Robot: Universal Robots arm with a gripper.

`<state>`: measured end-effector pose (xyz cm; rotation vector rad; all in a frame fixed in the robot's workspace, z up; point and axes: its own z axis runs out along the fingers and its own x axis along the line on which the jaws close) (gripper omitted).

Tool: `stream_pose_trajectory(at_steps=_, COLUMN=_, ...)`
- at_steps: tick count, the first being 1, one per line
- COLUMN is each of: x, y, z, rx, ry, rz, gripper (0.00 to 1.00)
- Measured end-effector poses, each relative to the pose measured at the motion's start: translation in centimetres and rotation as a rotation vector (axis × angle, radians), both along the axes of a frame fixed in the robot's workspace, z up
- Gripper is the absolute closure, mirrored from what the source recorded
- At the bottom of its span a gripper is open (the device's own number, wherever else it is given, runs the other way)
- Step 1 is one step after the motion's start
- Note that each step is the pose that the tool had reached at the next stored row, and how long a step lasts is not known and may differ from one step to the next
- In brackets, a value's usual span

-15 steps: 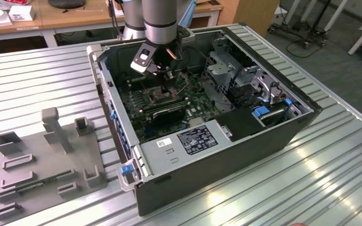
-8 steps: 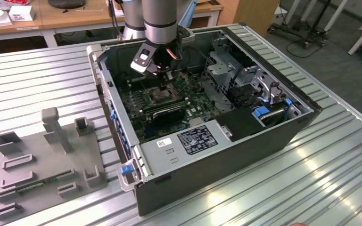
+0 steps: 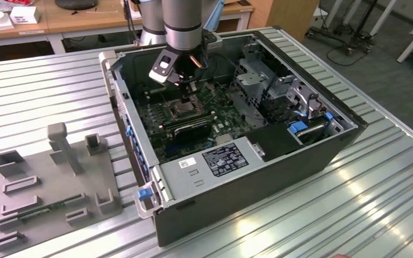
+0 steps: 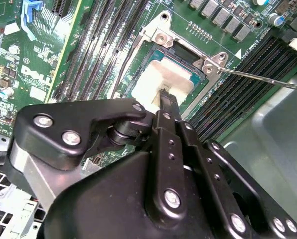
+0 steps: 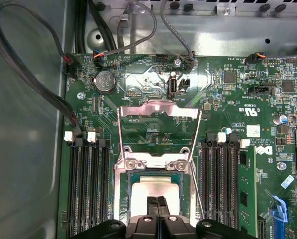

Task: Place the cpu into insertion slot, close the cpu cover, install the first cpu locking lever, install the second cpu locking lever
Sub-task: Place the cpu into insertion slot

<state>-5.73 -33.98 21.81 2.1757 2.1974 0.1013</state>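
Note:
The cpu (image 5: 155,185) lies flat in the insertion slot (image 5: 124,189), its pale metal face up, also visible as the cpu (image 4: 160,79) in the second wrist view. My gripper (image 5: 158,203) hangs straight over it with both fingers pressed together, and the fingertips (image 4: 167,97) touch the chip's face. The cpu cover (image 5: 158,110) stands open, swung back from its hinge away from the slot. A thin wire locking lever (image 4: 260,78) sticks out loose beside the slot. In the exterior view my gripper (image 3: 186,100) is inside the computer case above the slot (image 3: 185,111).
Long black memory slots (image 5: 88,189) flank the socket on both sides. Cables (image 5: 133,35) run along the case wall behind the board. The drive cage (image 3: 264,80) and power supply (image 3: 221,158) crowd the case. A grey fixture tray (image 3: 49,188) lies on the table at the exterior view's left.

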Motion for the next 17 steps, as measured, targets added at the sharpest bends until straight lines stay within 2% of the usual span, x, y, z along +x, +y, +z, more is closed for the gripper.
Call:
stream_pose_trajectory(at_steps=2, x=0.03, y=-0.01, z=-0.01, rx=0.0001, ry=0.0253, rz=0.000, gripper=0.90)
stream_pose_trajectory(at_steps=3, x=0.03, y=-0.01, z=-0.01, rx=0.0000, ry=0.0294, rz=0.000, gripper=0.90)
stream_pose_trajectory(at_steps=7, x=0.05, y=-0.01, z=-0.01, rx=0.0002, ry=0.0315, rz=0.000, gripper=0.90)
stream_pose_trajectory(at_steps=11, x=0.39, y=-0.01, z=-0.17, rx=0.0002, ry=0.0325, rz=0.000, gripper=0.90)
stream_pose_trajectory(at_steps=17, x=0.42, y=-0.01, z=-0.96, rx=0.0003, ry=0.0325, rz=0.000, gripper=0.90)
